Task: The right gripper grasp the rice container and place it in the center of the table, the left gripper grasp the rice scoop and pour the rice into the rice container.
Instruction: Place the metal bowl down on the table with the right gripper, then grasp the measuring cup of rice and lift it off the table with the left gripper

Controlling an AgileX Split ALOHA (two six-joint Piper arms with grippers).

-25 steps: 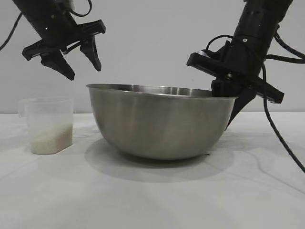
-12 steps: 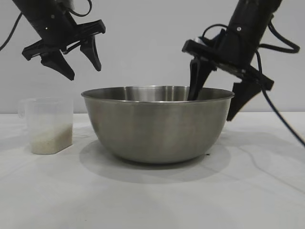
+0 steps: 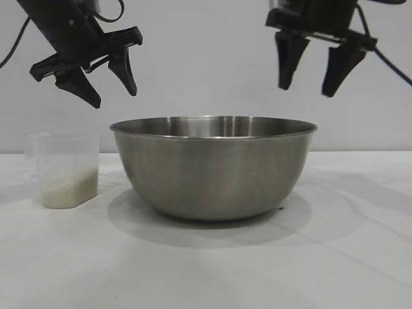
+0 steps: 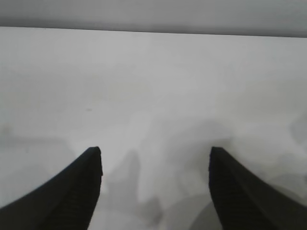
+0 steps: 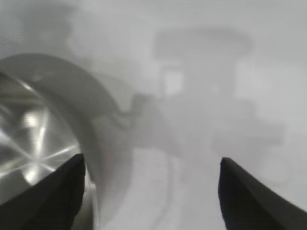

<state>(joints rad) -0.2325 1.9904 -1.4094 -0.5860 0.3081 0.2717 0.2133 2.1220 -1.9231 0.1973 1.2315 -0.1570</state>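
Exterior view, right claw (image 3: pixel 311 82) top cropped

Overall light: bright, even and soft, on a white table (image 3: pixel 212 270) and pale wall.
Shadows: a soft grey pool beneath the rice container (image 3: pixel 214 166), spreading toward lower centre; faint overlapping shadows across both wrist views.
Glare: streaky highlights inside the bowl at the left of the right wrist view.
Focus: exterior view crisp; right wrist view hazy throughout; fingers (image 4: pixel 72 196) dark, their edges soft.
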